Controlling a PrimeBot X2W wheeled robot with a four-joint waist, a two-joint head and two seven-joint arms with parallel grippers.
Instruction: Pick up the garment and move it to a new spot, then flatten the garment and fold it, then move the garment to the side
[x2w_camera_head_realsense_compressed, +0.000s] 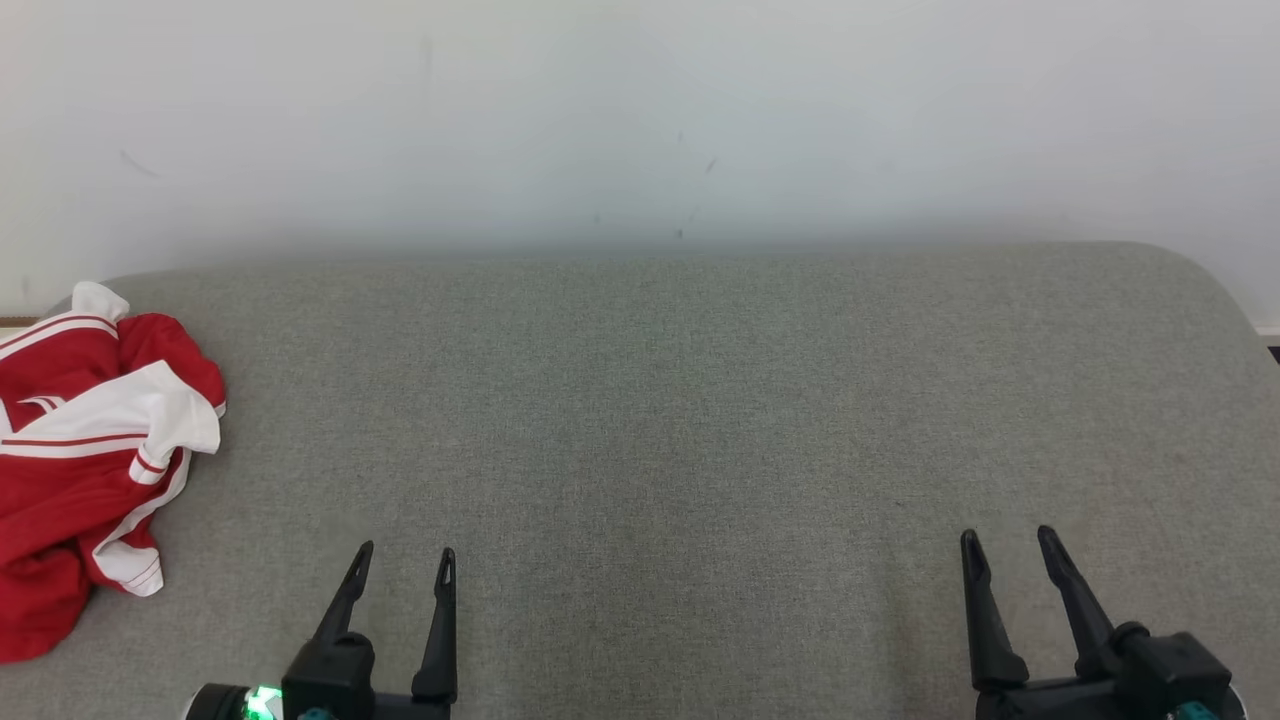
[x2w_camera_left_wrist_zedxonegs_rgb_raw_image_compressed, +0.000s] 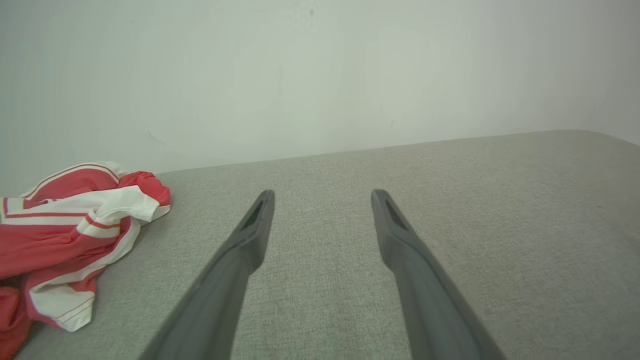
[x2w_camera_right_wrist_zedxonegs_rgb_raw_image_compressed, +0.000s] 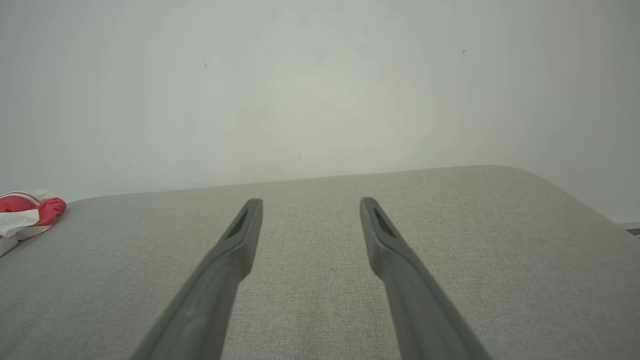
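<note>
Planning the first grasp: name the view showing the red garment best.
Head view: the garment, crumpled at the left of the grey surface, shows sharply from above. Left wrist view gives it obliquely; right wrist view catches a small distant part.

Soft, even light fills every view, bright and without glare. The left end effector (x2w_camera_head_realsense_compressed: 406, 551) and right end effector (x2w_camera_head_realsense_compressed: 1007, 535) cast almost no shadow on the grey fabric surface (x2w_camera_head_realsense_compressed: 640, 420). Beyond them the white wall (x2w_camera_head_realsense_compressed: 640, 120) looks washed and slightly grey, dimming to a hazy band at its foot. A faint dark edge lies under the garment (x2w_camera_head_realsense_compressed: 80, 450), left of the left end effector. The head view is sharp, with the weave showing. In the wrist views the fingers (x2w_camera_left_wrist_zedxonegs_rgb_raw_image_compressed: 240, 250) blur toward the bottom edge, the surface's far edge bows, and the corners darken.
</note>
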